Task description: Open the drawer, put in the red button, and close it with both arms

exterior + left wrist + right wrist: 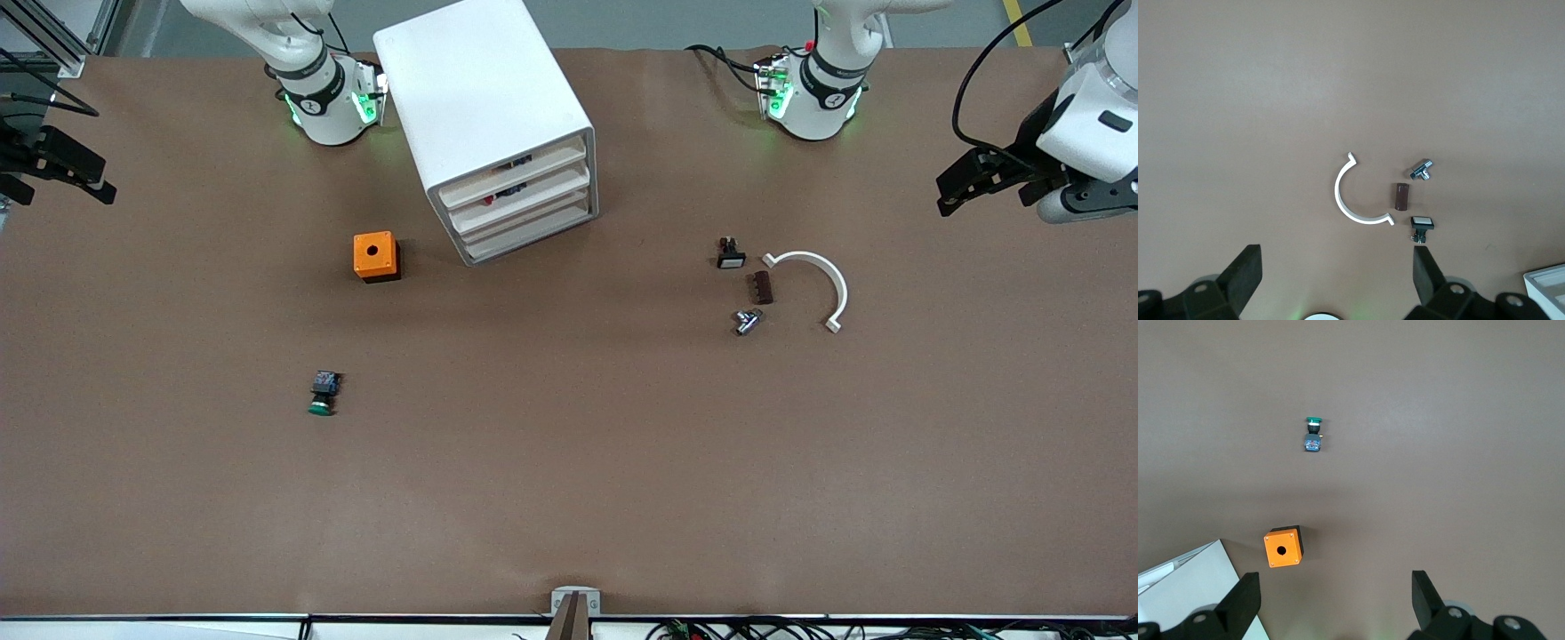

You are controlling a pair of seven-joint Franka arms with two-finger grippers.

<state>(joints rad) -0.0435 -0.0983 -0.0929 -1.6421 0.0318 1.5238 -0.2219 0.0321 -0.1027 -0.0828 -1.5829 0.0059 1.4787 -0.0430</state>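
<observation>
The white cabinet (pixel 480 98) stands between the two arm bases. Its four drawers all look pushed in, including the second from the top (pixel 524 197). No red button lies on the table. A small red spot (pixel 492 203) shows in the gap at that drawer's front. My left gripper (pixel 949 194) is open and empty, held up over the left arm's end of the table; in the left wrist view (pixel 1337 267) its fingers are wide apart. My right gripper (pixel 98 182) is open and empty over the right arm's end, also shown in the right wrist view (pixel 1336 592).
A green-capped button (pixel 323 394) and an orange box (pixel 375 256) lie toward the right arm's end. A white curved clamp (pixel 822 276), a brown block (pixel 762 287), a metal fitting (pixel 747 321) and a white-capped button (pixel 731 254) lie toward the left arm's end.
</observation>
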